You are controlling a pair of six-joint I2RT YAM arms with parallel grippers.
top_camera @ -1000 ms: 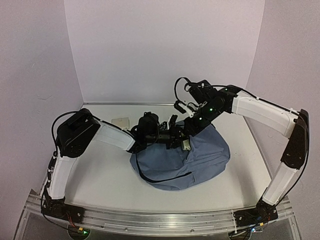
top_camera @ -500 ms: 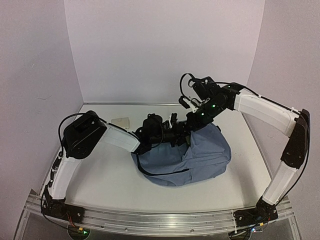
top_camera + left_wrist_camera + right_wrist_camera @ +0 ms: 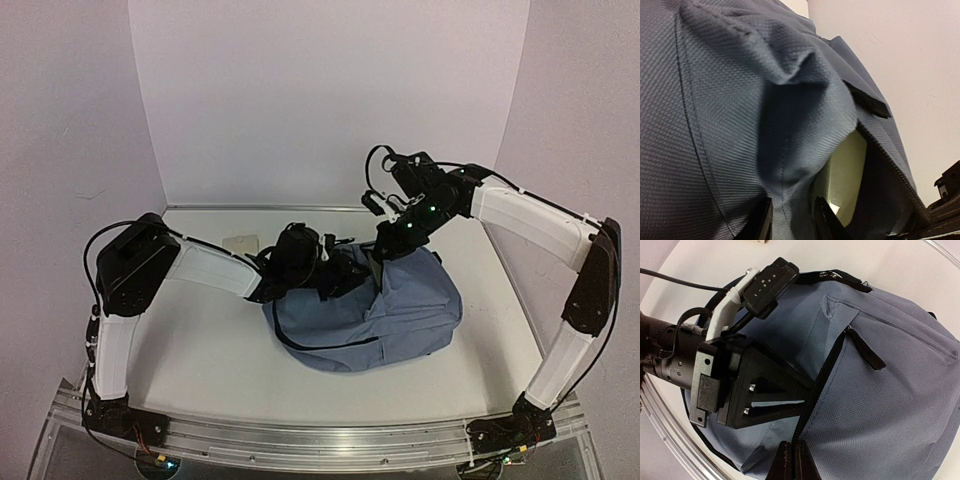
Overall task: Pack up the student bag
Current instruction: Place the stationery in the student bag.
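Left gripper (image 3: 343,276) and right gripper (image 3: 384,250) meet over the student bag (image 3: 400,310), slumped on the table (image 3: 200,350) right of centre. Left wrist: fingers stand partly apart beside an open slit showing a pale flat thing (image 3: 847,170). Right wrist: jaws squeezed tight on the bag's zipper edge.
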